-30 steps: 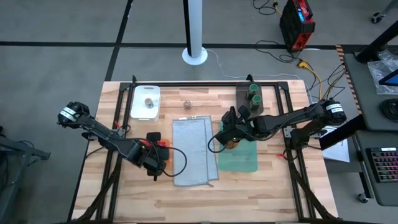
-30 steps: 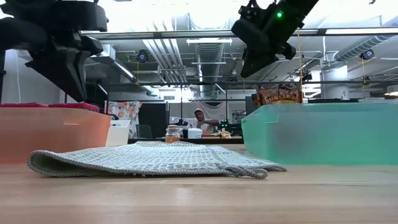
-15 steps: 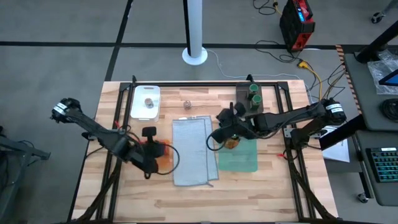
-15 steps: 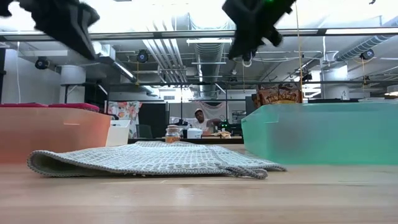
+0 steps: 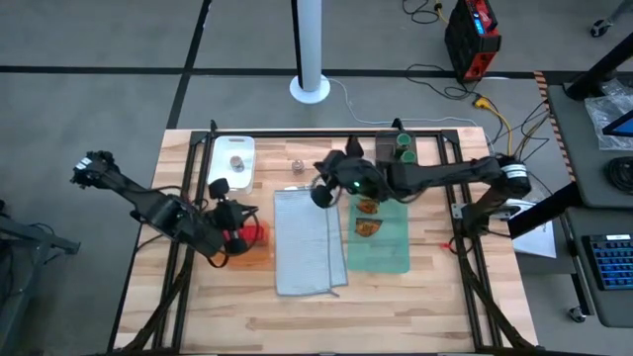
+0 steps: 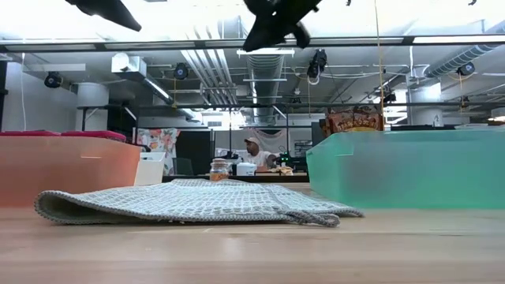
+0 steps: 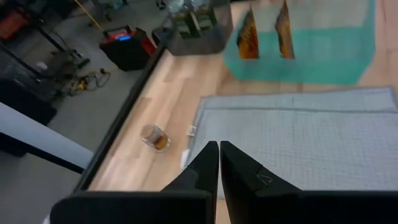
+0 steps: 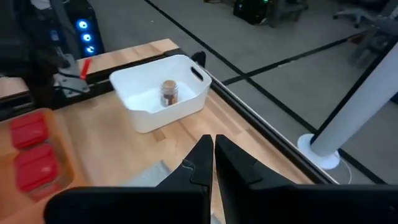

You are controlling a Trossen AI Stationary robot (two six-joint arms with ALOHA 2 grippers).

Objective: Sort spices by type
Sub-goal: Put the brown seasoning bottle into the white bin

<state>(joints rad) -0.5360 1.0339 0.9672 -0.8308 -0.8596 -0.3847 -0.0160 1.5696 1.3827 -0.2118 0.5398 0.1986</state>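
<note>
Right arm: stretched across from 3 o'clock, right gripper point(image 5: 321, 190) closed and empty, up over the grey cloth's point(image 5: 308, 240) far edge.
Left arm: reaching in from 9 o'clock, left gripper point(image 5: 220, 188) pinched together, empty.
Red boxes point(image 5: 242, 235): on the orange tray.
Packets point(image 5: 367, 217): in the green tray.
Shaker point(image 5: 297, 165): loose at 12 o'clock.

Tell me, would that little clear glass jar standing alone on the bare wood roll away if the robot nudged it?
Probably it would slide or tip first: the small clear jar with brownish contents stands upright on the wooden table, apart from everything else. It looks round, so once tipped it would likely roll. Clear, smooth walls suggest it could be slippery and perhaps breakable.
</note>
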